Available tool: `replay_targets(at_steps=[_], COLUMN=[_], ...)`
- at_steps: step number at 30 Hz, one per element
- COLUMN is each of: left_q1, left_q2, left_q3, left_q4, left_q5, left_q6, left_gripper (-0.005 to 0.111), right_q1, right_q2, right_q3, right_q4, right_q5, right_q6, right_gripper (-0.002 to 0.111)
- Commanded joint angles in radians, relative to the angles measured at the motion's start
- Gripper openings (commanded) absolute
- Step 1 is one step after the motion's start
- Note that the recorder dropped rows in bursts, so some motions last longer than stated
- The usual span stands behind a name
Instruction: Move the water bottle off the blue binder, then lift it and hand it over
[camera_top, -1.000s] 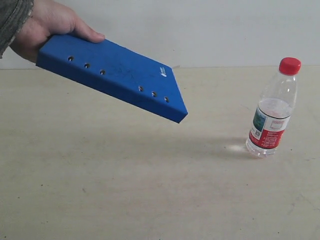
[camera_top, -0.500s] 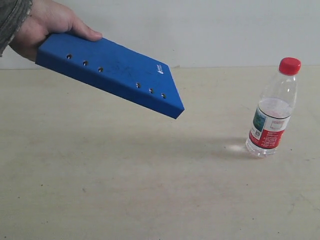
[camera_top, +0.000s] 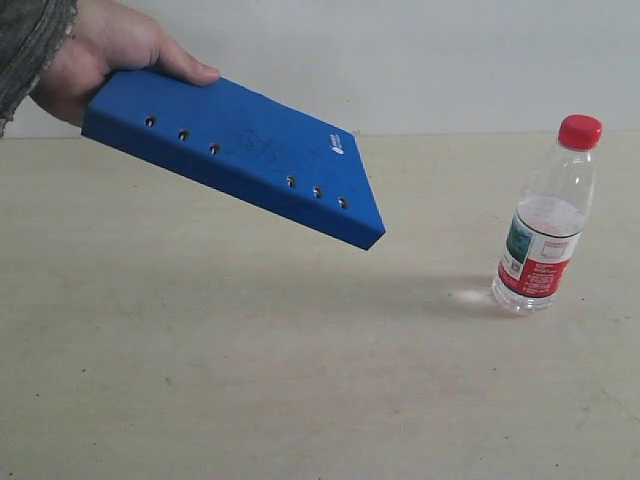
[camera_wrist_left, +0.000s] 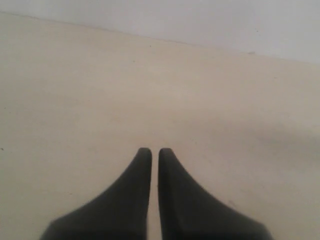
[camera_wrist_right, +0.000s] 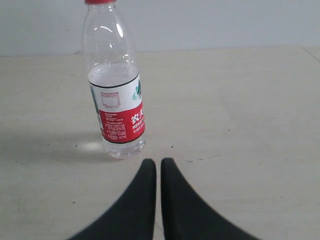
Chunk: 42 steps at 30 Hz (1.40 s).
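- Where the exterior view looks across the pale beige tabletop (camera_top: 300, 390), a human hand (camera_top: 105, 50) in a mottled grey sleeve (camera_top: 25, 45) grips one corner of the flat rectangular bright-blue binder (camera_top: 240, 150) at the upper left.
- The binder hangs in the air, clear of the tabletop and tilted, its free corner sloping down toward the middle; six small holes in two groups of three run along its near edge, and a small white logo (camera_top: 335, 143) shows on its top face.
- The small clear plastic water bottle (camera_top: 545, 230), with a red screw cap and a red, white and green label, stands upright on the tabletop at the right, well apart from the binder.
- In the left wrist view, the left claw (camera_wrist_left: 155, 150) is clenched, its dark fingers nearly meeting with nothing between them, above bare tabletop (camera_wrist_left: 100, 90).
- In the right wrist view, the right claw (camera_wrist_right: 158, 161) is likewise clenched and empty; the water bottle (camera_wrist_right: 116, 100) stands upright near its tips, not touching them.
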Motion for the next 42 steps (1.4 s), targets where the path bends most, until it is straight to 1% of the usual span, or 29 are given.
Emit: replay_targets(at_steps=[1,4,6,12,15,20,37,40,42], left_q1=[0.042,0.04,0.055,0.151,0.176,0.159,0.158,0.158,0.16], left_q2=[-0.088,-0.088,-0.088,-0.088,-0.088,-0.088,-0.088,-0.088,-0.088], left_q3=[-0.001,-0.001,-0.001,-0.001,-0.001,-0.001,-0.001,-0.001,-0.001], left_q4=[0.008,0.008,0.008,0.003,-0.002,-0.01,-0.01,-0.01,-0.01], left_q5=[0.013,0.06,0.059,0.058,0.058,0.058,0.054,0.054,0.054], left_q6=[0.094,0.1,0.108,0.126,0.126,0.126,0.126,0.126,0.126], left_gripper=[0.005,0.005,0.005,0.005,0.005,0.005,0.005,0.005,0.005], right_q1=[0.0,0.0,0.0,0.0,0.0,0.0,0.0,0.0,0.0], right_q2=[0.001,0.001,0.001,0.001,0.001,0.001,0.001,0.001,0.001], right_q3=[-0.002,-0.002,-0.002,-0.002,-0.002,-0.002,-0.002,-0.002,-0.002], right_q4=[0.001,0.001,0.001,0.001,0.001,0.001,0.001,0.012,0.012], right_q5=[-0.005,-0.005,-0.005,-0.005,-0.005,-0.005,-0.005,0.014,0.012], right_q6=[-0.003,-0.003,-0.003,-0.003,-0.003,-0.003,-0.003,0.1,0.11], right_gripper=[0.001,0.001,0.001,0.001,0.001,0.001,0.001,0.001,0.001])
